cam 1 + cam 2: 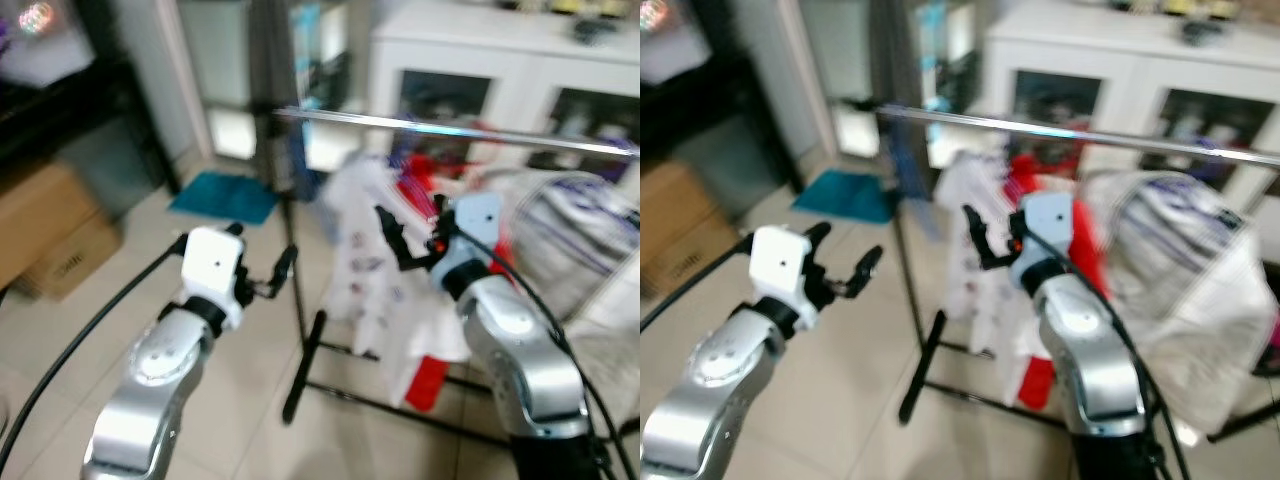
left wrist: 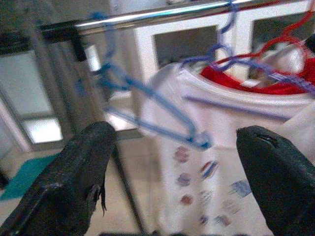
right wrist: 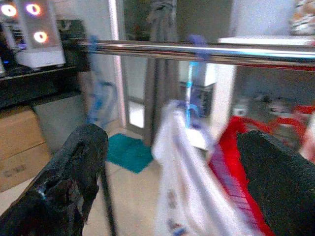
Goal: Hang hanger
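Note:
A chrome rail [image 1: 450,130] of a clothes rack crosses in front of me. An empty blue hanger [image 2: 147,98] hangs tilted near the rail's left end, blurred. Beside it a white printed shirt [image 1: 365,250] hangs on another blue hanger, then a red garment [image 2: 266,81]. My left gripper [image 1: 262,250] is open and holds nothing, left of and below the rail's end. My right gripper [image 1: 410,235] is open too, raised just in front of the white shirt and under the rail.
The rack's black foot bars [image 1: 305,365] lie on the tiled floor. Cardboard boxes [image 1: 50,235] stand at the left, with a teal mat [image 1: 225,195] behind. A white cabinet [image 1: 500,70] stands behind the rack. Striped and white garments [image 1: 580,250] bulk at the right.

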Tool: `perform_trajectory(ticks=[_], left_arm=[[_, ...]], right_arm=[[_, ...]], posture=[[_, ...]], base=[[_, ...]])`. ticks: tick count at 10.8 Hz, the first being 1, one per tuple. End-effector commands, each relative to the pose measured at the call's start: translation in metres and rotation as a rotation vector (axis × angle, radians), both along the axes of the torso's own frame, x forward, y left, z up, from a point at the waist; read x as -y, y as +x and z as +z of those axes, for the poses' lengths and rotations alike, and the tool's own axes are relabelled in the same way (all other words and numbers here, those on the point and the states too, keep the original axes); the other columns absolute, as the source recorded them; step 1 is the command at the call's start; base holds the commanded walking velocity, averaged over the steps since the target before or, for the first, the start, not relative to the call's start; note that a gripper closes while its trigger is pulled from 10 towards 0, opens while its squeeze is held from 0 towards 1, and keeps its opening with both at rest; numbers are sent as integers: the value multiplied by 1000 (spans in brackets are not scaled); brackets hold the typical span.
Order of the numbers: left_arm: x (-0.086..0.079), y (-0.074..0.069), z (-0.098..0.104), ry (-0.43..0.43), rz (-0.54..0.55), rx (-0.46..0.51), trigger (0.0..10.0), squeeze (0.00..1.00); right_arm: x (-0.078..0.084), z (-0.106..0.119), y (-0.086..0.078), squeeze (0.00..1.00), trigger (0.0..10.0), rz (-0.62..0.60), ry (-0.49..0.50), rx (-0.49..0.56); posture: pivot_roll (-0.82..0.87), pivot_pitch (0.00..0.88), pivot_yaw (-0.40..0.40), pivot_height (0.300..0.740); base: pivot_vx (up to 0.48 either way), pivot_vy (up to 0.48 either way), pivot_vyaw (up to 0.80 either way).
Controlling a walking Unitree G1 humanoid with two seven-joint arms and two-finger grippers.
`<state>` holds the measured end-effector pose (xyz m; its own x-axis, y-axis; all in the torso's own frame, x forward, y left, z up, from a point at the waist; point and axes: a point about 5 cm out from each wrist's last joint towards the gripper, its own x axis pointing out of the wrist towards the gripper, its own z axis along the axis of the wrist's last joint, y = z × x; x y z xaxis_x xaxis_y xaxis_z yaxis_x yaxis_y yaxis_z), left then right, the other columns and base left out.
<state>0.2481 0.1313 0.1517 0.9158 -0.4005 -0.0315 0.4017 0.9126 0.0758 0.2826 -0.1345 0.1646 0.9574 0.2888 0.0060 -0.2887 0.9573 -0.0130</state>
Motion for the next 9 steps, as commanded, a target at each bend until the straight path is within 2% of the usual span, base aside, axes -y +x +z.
perform_trajectory(ticks=[1,4,5,6,7,9], left_arm=[[0,0,2,11,-12,5,10000,816],[1,-1,3,3,-12,7,10000,808],[4,-2,4,-27,-31,10,10000,729],[8,-7,2,-45,-80,-16,10000,643],[10,-19,-6,5,-190,-52,10000,553],[7,-30,-13,42,-289,-101,10000,522]], right_arm=[[-2,6,2,0,10000,23,0,28],[-8,12,6,0,10000,89,2,52],[-9,11,8,0,10000,106,8,18],[-10,11,13,0,10000,131,4,-17],[-10,14,22,0,10000,128,7,-50],[-8,16,32,0,10000,134,16,-105]], posture=[[-72,0,59,740],[-71,0,51,740],[-70,0,46,740],[-72,0,41,740],[-68,0,35,740],[-66,0,29,740]], base=[[349,0,0],[350,0,0],[0,0,0],[0,0,0],[0,0,0],[0,0,0]])
